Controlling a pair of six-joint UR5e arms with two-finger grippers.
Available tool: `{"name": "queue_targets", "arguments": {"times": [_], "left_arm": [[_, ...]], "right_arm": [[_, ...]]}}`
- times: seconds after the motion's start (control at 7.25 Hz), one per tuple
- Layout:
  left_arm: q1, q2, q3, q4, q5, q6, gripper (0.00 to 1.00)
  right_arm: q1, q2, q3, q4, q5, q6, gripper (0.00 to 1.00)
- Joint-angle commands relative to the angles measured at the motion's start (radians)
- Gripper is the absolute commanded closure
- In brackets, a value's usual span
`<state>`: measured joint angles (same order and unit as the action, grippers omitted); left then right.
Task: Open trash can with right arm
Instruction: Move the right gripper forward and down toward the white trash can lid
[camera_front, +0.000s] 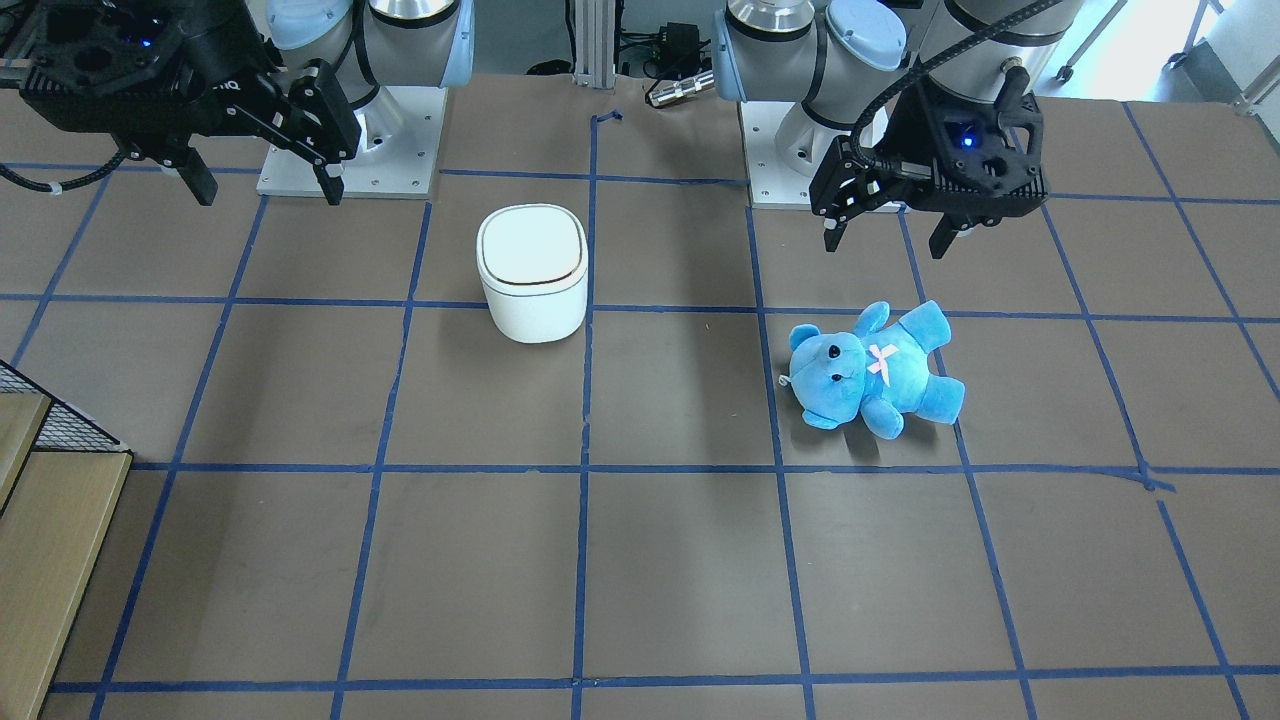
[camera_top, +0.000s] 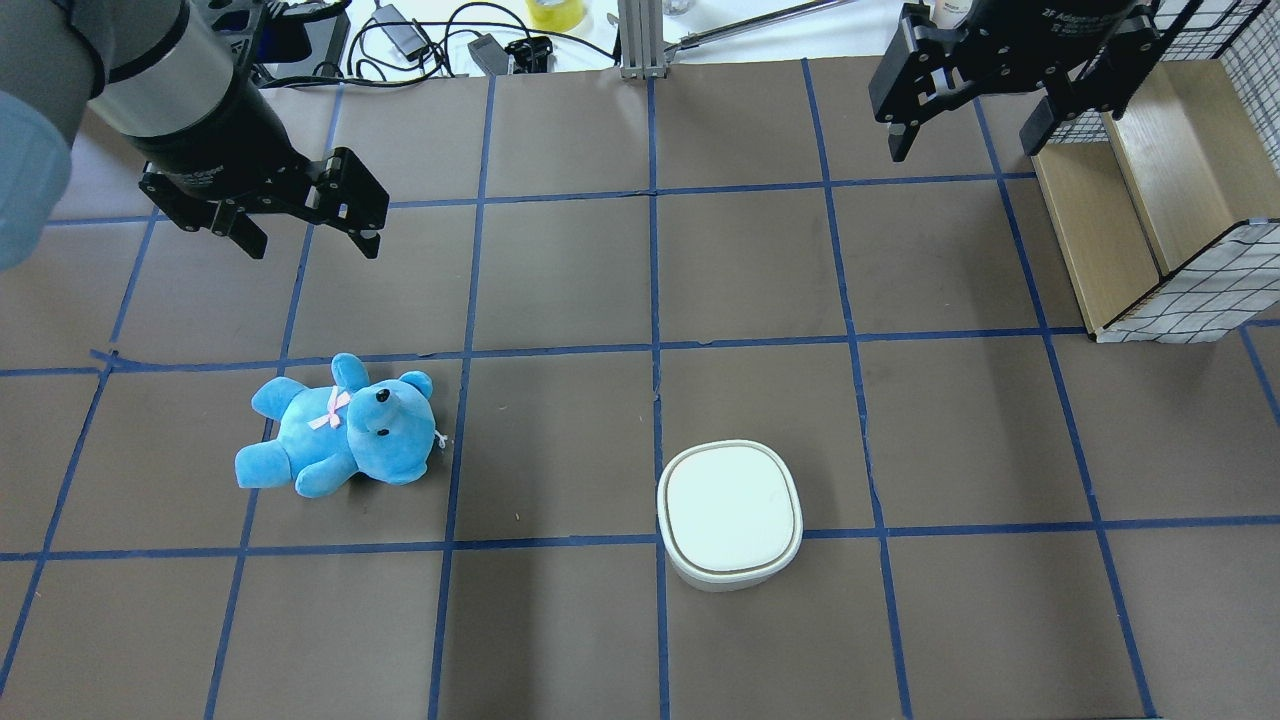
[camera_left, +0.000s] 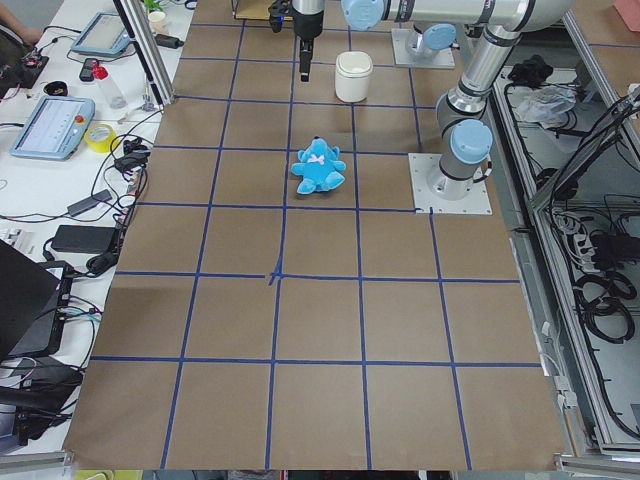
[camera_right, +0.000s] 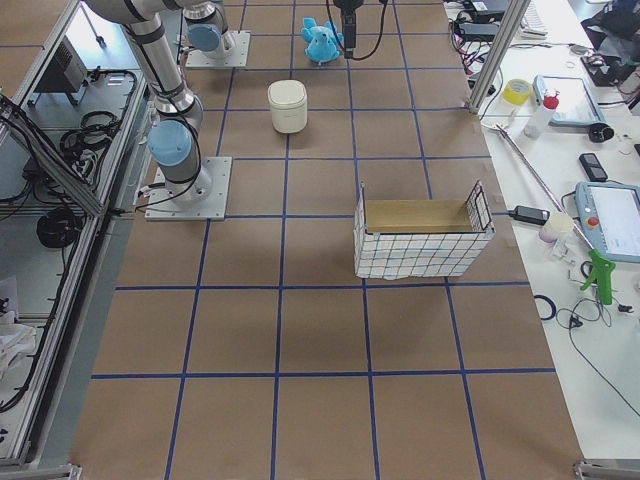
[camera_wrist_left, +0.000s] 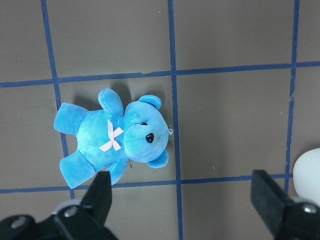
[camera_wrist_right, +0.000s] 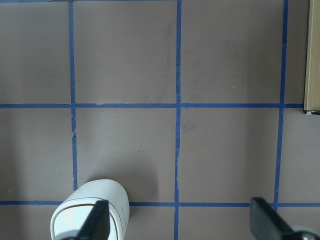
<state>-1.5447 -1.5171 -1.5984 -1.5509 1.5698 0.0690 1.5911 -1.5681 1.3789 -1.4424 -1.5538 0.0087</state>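
The white trash can (camera_front: 532, 270) stands upright on the brown table with its lid closed; it also shows in the overhead view (camera_top: 730, 512) and at the bottom left of the right wrist view (camera_wrist_right: 90, 215). My right gripper (camera_front: 268, 190) is open and empty, raised above the table and well apart from the can, near its own base; in the overhead view it hangs at the far right (camera_top: 964, 148). My left gripper (camera_front: 885, 242) is open and empty above the blue teddy bear (camera_front: 870, 370), which lies on its back.
A wire-mesh crate with wooden dividers (camera_top: 1150, 200) stands at the table's right end, near my right gripper. Blue tape lines grid the table. Cables and small gear lie beyond the far edge (camera_top: 480, 40).
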Motion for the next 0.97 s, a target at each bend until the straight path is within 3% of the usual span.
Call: {"name": "queue_targets", "arguments": {"times": [0.0, 0.14, 0.28, 0.69, 0.83], "left_arm": [[0.000, 0.000, 0.000, 0.000, -0.001, 0.000, 0.00], [0.000, 0.000, 0.000, 0.000, -0.001, 0.000, 0.00], [0.000, 0.000, 0.000, 0.000, -0.001, 0.000, 0.00], [0.000, 0.000, 0.000, 0.000, -0.001, 0.000, 0.00], [0.000, 0.000, 0.000, 0.000, -0.001, 0.000, 0.00]], "right_arm": [[0.001, 0.000, 0.000, -0.001, -0.002, -0.004, 0.00], [0.007, -0.001, -0.001, -0.001, -0.002, 0.008, 0.00], [0.010, 0.002, -0.003, -0.003, 0.011, 0.011, 0.10], [0.149, -0.007, 0.050, 0.052, 0.018, 0.245, 0.85], [0.205, -0.009, 0.077, 0.053, 0.020, 0.304, 0.90]]}}
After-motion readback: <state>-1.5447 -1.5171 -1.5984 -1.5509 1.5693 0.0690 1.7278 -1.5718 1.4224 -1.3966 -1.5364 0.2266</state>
